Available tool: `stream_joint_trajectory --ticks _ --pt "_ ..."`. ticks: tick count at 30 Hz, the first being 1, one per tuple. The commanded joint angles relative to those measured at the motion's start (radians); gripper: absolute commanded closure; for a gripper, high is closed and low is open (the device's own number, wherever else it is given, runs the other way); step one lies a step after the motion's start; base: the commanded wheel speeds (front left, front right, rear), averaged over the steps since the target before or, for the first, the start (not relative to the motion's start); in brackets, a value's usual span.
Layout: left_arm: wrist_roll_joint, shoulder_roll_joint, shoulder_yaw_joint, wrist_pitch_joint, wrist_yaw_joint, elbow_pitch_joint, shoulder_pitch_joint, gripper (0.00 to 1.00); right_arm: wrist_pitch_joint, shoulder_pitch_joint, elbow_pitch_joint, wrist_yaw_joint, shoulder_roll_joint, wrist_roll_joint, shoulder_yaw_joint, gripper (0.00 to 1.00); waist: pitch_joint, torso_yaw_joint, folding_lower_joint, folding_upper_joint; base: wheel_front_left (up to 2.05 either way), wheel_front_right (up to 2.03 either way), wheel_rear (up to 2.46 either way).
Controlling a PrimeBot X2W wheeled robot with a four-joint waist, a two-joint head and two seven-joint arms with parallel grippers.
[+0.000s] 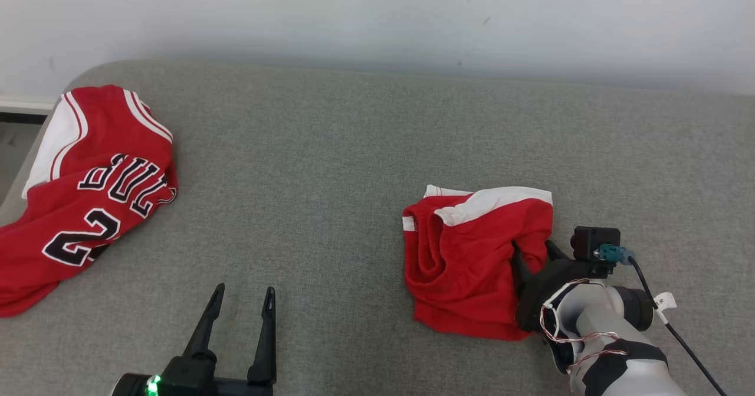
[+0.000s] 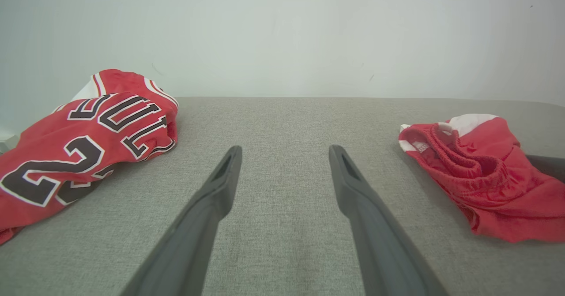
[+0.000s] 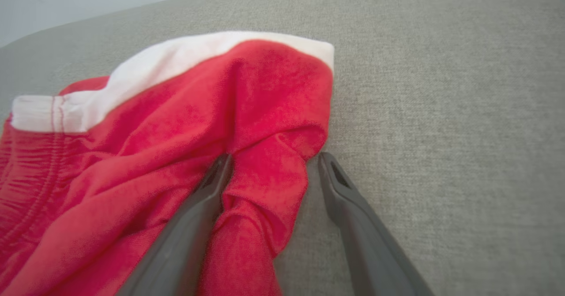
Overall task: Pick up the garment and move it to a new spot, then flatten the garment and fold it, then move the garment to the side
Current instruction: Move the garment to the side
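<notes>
The crumpled red shorts with white trim (image 1: 466, 266) lie right of centre on the grey woven cushion (image 1: 354, 148). My right pincer (image 3: 276, 159) stands wide open, straddling a raised fold at their edge, gripping nothing. Light, limp, unslippery cloth, I judge: pinch that fold.

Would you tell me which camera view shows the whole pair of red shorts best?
The head view: the red shorts lie almost whole, right gripper at their edge. The left wrist view shows them side-on, partly cut off; the right wrist view, one close fold between open fingers.
</notes>
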Motion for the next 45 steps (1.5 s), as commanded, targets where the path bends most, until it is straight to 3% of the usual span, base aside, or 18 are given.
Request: stream_joint_trajectory --ticks 1,3,4,5,8,16,31,45 --pt "-0.002 0.0 0.002 -0.003 0.001 0.002 -0.008 0.0 0.016 0.015 0.018 0.0 0.011 0.006 0.009 0.0 -0.003 -0.003 -0.0002 -0.0001 0.0 0.0 0.0" --pt "-0.004 0.001 0.006 -0.003 0.002 0.004 -0.002 0.0 0.039 0.024 0.026 0.0 0.017 0.022 0.024 0.0 -0.008 -0.009 -0.0002 -0.0001 0.0 0.0 0.0" --pt "-0.006 0.0 0.008 -0.003 0.002 0.005 0.0 0.0 0.047 0.027 0.027 0.0 0.02 0.03 0.033 0.55 -0.01 -0.012 -0.0002 -0.0001 0.0 0.0 0.0" --pt "-0.007 0.0 0.008 -0.003 0.002 0.006 0.002 0.0 0.049 0.028 0.026 0.0 0.022 0.038 0.042 0.98 -0.012 -0.015 -0.0002 -0.0001 0.0 0.0 0.0" --pt "-0.012 0.0 0.011 -0.003 0.003 0.006 0.004 0.0 0.035 0.02 0.014 0.0 0.014 0.056 0.08 1.0 -0.013 -0.027 -0.0002 -0.0001 0.0 0.0 0.0" --pt "-0.024 0.0 0.028 -0.003 0.009 -0.016 -0.003 0.0 0.057 -0.081 -0.05 -0.001 -0.088 0.045 0.206 1.0 0.034 -0.093 -0.0002 -0.0001 0.0 0.0 0.0" --pt "0.013 0.001 0.001 -0.003 -0.009 -0.047 -0.132 0.0 0.213 -0.271 -0.183 -0.001 -0.43 0.108 0.525 1.0 0.181 -0.164 -0.0002 -0.0001 0.0 0.0 0.0" --pt "0.066 0.002 -0.02 -0.003 -0.022 -0.114 -0.211 0.0 0.211 -0.442 -0.15 -0.001 -0.633 0.172 0.667 1.0 0.282 -0.146 -0.0002 -0.0001 0.0 0.0 0.0"
